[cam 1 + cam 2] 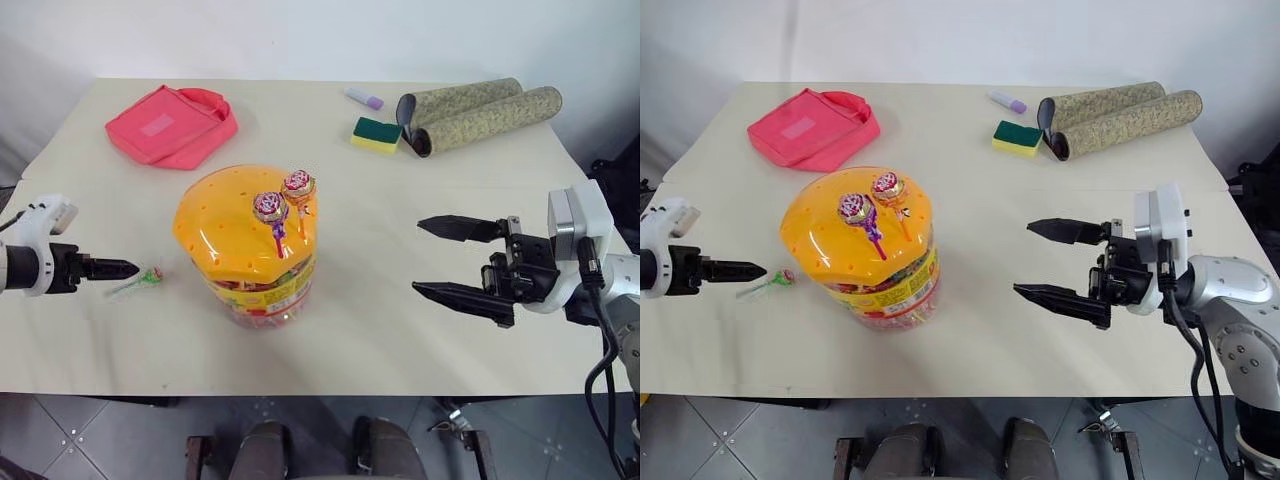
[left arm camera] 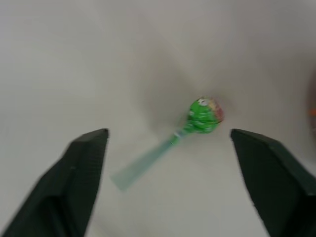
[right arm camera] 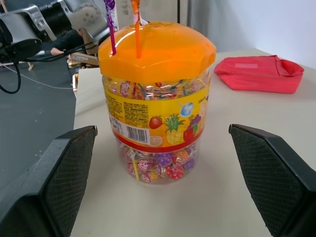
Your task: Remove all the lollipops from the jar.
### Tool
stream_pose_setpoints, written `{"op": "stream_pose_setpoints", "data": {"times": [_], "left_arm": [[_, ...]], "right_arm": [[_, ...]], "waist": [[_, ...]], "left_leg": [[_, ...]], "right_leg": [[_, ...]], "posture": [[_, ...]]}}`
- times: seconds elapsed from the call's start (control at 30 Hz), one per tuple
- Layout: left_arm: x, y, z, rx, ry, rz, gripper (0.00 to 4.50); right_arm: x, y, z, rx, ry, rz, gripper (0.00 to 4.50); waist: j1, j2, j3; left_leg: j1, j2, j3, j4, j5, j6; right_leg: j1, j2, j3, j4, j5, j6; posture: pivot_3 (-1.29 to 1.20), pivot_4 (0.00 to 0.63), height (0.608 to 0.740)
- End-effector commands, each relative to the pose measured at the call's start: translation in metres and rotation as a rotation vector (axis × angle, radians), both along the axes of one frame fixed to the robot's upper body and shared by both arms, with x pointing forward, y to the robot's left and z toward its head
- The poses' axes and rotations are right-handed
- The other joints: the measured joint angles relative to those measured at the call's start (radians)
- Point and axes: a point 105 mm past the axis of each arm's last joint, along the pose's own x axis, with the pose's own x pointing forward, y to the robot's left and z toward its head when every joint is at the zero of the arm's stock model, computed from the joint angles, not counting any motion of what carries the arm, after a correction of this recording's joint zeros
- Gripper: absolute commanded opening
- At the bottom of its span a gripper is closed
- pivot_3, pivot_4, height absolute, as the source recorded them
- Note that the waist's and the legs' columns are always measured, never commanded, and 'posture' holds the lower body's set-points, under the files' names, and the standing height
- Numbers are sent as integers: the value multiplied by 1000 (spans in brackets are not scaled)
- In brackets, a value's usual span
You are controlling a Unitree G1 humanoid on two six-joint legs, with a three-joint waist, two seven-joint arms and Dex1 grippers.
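Observation:
The jar [image 1: 250,262], a clear tub with an orange dotted lid [image 1: 228,225], stands in the middle of the table. Two lollipops stick up from the lid: one on a purple stick [image 1: 270,209], one on an orange stick [image 1: 298,184]. Left of the jar, a third lollipop [image 1: 148,277] on a green stick is falling to the table. My left gripper [image 1: 128,268] hovers just over it, open; in the left wrist view this lollipop [image 2: 203,115] drops free from between the spread fingers. Over on the jar's right, my right gripper [image 1: 418,256] is open, pointing at the jar [image 3: 157,123].
A pink pouch [image 1: 172,125] lies at the back left. A green-and-yellow sponge [image 1: 376,133], a small purple-capped item [image 1: 364,98] and a rolled patterned mat [image 1: 480,115] are at the back right. The table's front edge [image 1: 300,388] runs close below the jar.

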Motion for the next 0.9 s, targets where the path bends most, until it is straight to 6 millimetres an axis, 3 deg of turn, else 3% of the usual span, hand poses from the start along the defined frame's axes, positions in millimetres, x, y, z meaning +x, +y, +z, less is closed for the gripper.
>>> {"op": "stream_pose_setpoints", "data": {"times": [0.03,0.17,0.37,0.67,0.9], "left_arm": [[4,-11,49,-5,-197,-106,4479],[1,-31,86,-81,-383,-283,4479],[-3,-53,118,-194,-714,-530,4479],[-44,-66,118,-389,-937,-959,4479],[-60,-55,99,-373,-858,-1006,4479]], "right_arm": [[-3,-5,14,-14,-74,-16,4500],[-6,-3,20,-30,-91,-9,4500],[-10,8,23,-48,-92,9,4500],[13,44,32,23,-88,23,4500],[22,79,43,26,-114,141,4500]], "waist": [[1,0,0],[0,0,0],[-1,0,0],[-20,0,0],[-30,0,0]], "left_leg": [[0,0,0,0,0,0],[0,0,0,0,0,0],[0,0,1,1,0,0],[-1,1,1,5,0,0],[-2,1,1,5,-1,1]], "right_leg": [[0,0,0,0,0,0],[0,0,0,0,0,0],[0,0,0,0,0,0],[-1,1,0,2,0,0],[-2,1,1,3,0,0]], "posture": [[0,150,740],[0,150,740],[0,150,740],[0,150,740],[0,150,740]]}}
